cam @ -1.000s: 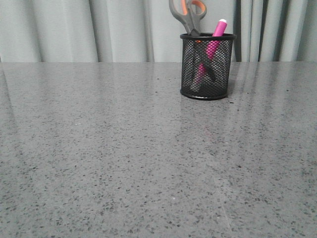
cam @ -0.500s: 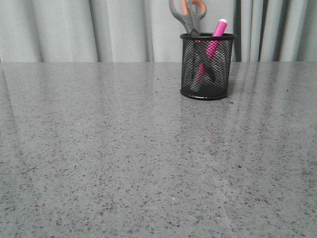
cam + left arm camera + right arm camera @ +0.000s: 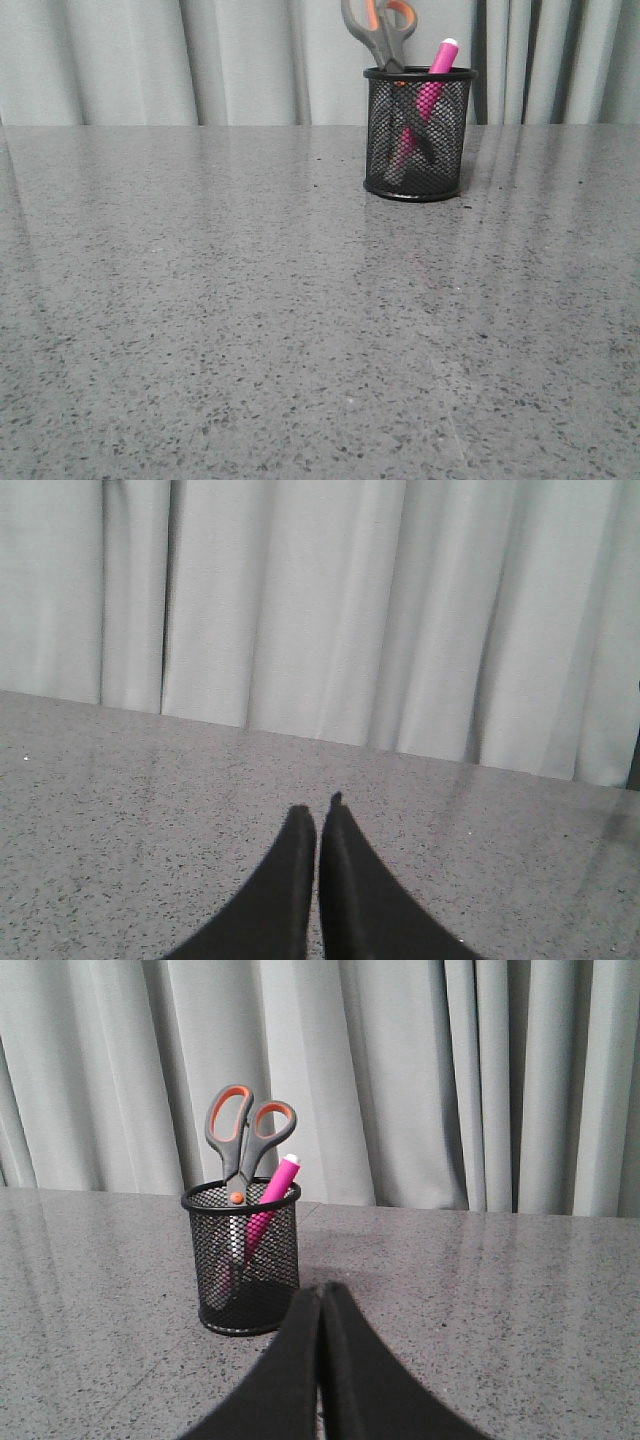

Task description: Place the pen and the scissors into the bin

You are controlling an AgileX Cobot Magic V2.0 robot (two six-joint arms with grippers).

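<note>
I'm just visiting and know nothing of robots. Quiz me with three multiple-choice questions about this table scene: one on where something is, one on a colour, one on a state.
1. Where are the scissors?
A. flat on the table
B. standing in the bin
C. held by a gripper

2. What colour is the pen?
A. pink
B. blue
C. green

3. How is the right gripper?
A. open
B. holding the pen
C. shut, holding nothing

Answers:
1 B: handles rise above the rim.
2 A: bright pink shows through the mesh.
3 C: its fingers meet, with nothing between them.
</note>
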